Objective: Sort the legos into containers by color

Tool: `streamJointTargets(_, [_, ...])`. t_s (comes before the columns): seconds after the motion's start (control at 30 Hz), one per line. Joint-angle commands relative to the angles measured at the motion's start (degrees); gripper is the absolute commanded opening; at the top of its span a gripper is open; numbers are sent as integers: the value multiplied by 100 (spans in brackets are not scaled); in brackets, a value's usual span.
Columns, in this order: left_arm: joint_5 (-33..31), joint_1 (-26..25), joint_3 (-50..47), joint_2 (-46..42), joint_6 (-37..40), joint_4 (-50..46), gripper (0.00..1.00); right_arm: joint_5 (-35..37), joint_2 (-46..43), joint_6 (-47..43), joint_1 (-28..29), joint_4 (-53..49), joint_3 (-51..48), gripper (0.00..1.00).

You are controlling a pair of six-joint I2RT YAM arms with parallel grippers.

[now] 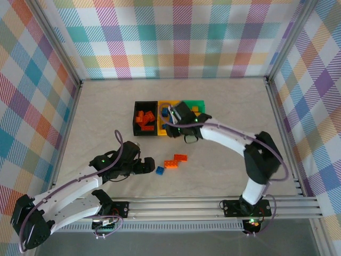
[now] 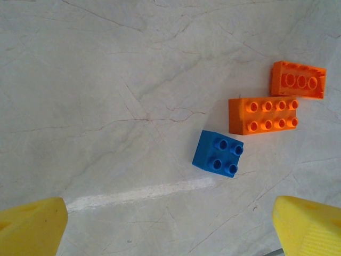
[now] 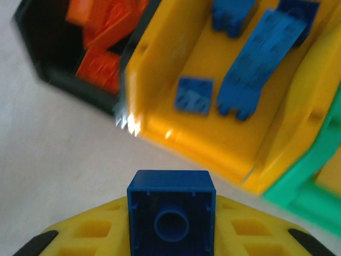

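The black bin (image 1: 136, 118) holds orange bricks (image 1: 145, 120); the yellow bin (image 1: 160, 126) stands beside it, then the green bin (image 1: 194, 103). My right gripper (image 1: 172, 115) hovers at the yellow bin's near edge. It is shut on a blue brick (image 3: 171, 193) whose hollow underside faces the camera. Inside the yellow bin (image 3: 181, 133) lie several blue bricks (image 3: 194, 96). My left gripper (image 2: 170, 237) stands open above the table, its yellow fingers (image 2: 32, 226) wide apart. Just ahead of it lie a small blue brick (image 2: 217, 153) and two orange bricks (image 2: 264, 114), the farther one (image 2: 297, 80) upside down.
In the right wrist view the black bin (image 3: 64, 82) sits left of the yellow bin and the green bin (image 3: 298, 186) to its right. Yellow pieces (image 1: 196, 109) lie in the green bin. Metal rails (image 1: 213, 205) line the table's near edge, and checked walls enclose it.
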Motion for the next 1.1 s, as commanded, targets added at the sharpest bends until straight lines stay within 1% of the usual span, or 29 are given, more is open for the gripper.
streamJointTargets(0.0, [143, 57, 101, 120, 107, 38, 96, -154, 678, -177, -215, -211, 782, 33])
streamJointTargets(0.1, [134, 63, 152, 239, 203, 6, 95, -84, 1218, -231, -312, -497, 1440, 37])
streamJointTargets(0.17, [170, 60, 170, 340, 251, 48, 95, -42, 1441, -225, -332, -641, 1714, 44])
streamJointTargets(0.2, [201, 59, 192, 405, 284, 75, 95, -51, 1516, -216, -343, -661, 1793, 49])
streamJointTargets(0.27, [249, 50, 262, 538, 374, 107, 94, -88, 1511, -182, -349, -629, 1837, 55])
streamJointTargets(0.37, [258, 50, 428, 741, 519, 107, 94, -110, 1278, -138, -349, -533, 1719, 62])
streamJointTargets(0.47, [342, 33, 637, 967, 681, 201, 94, -106, 813, -57, -353, -354, 1312, 67])
streamJointTargets(0.53, [398, -26, 830, 1200, 798, 268, 94, -110, 415, 30, -352, -160, 888, 68])
streamJointTargets(0.7, [320, -511, 1550, 2185, 1207, 287, 93, -97, -679, 311, -352, 211, -465, 69])
streamJointTargets(0.83, [-131, -984, 2216, 3192, 1590, 112, 91, 27, -1593, 502, -399, 347, -1441, 69])
streamJointTargets(0.9, [-416, -1123, 2522, 3634, 1731, 72, 89, 51, -2010, 585, -460, 347, -1807, 69])
streamJointTargets(1.07, [-830, -1202, 3231, 4543, 2160, 89, 87, 116, -3081, 714, -629, 188, -2542, 70])
